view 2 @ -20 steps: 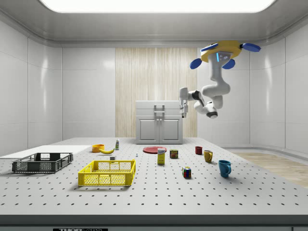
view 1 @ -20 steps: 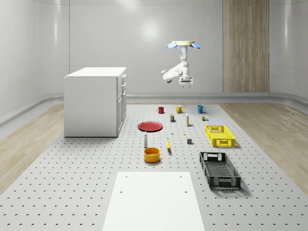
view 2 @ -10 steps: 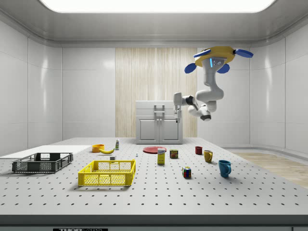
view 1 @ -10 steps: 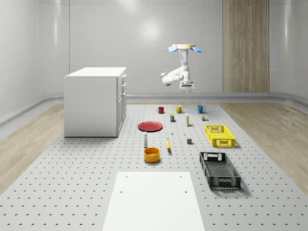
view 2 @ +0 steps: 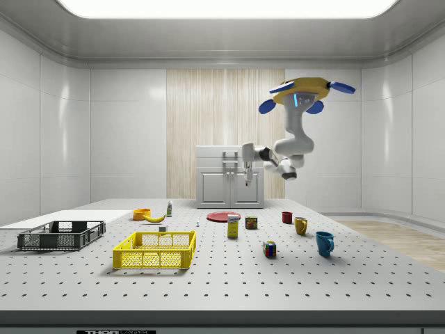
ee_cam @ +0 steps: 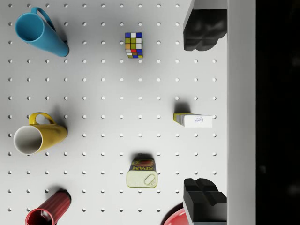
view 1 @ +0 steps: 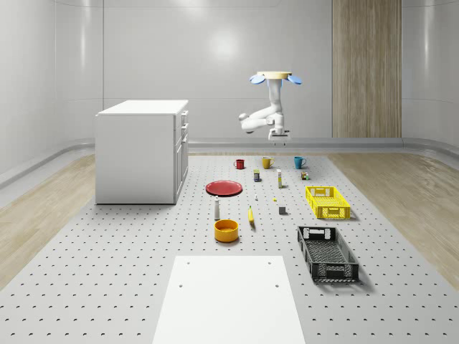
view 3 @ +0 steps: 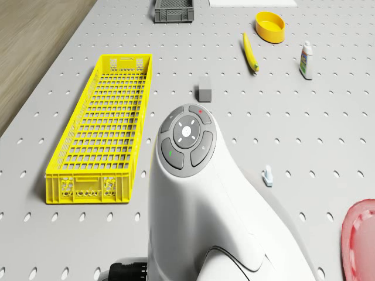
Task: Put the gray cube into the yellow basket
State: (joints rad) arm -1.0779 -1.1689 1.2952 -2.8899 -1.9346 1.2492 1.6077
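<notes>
The gray cube (view 1: 282,210) sits on the perforated table, a small block (view 3: 205,89) beside the long side of the yellow basket (view 1: 328,191), which holds nothing (view 3: 88,188). The drone (view 1: 275,76) hovers high over the far end of the table, above the mugs and cans (view 2: 306,90). My gripper (view 1: 278,136) hangs below it, pointing down, well above and beyond the cube (view 2: 247,178). In the wrist view the gripper (ee_cam: 202,115) is open, with its two black fingers (ee_cam: 204,30) wide apart and nothing between them.
Under the gripper lie a blue mug (ee_cam: 40,33), a Rubik's cube (ee_cam: 133,45), a yellow mug (ee_cam: 37,138), a spam can (ee_cam: 142,174), a red mug (ee_cam: 49,211) and a small box (ee_cam: 193,120). A black basket (view 1: 328,252), banana (view 3: 250,51), bottle (view 3: 305,60), orange bowl (view 3: 269,26) and white cabinet (view 1: 142,150) stand around.
The drone and arm have shifted toward the side view's left and come somewhat lower. The gripper stays open. Nothing on the table has moved.
</notes>
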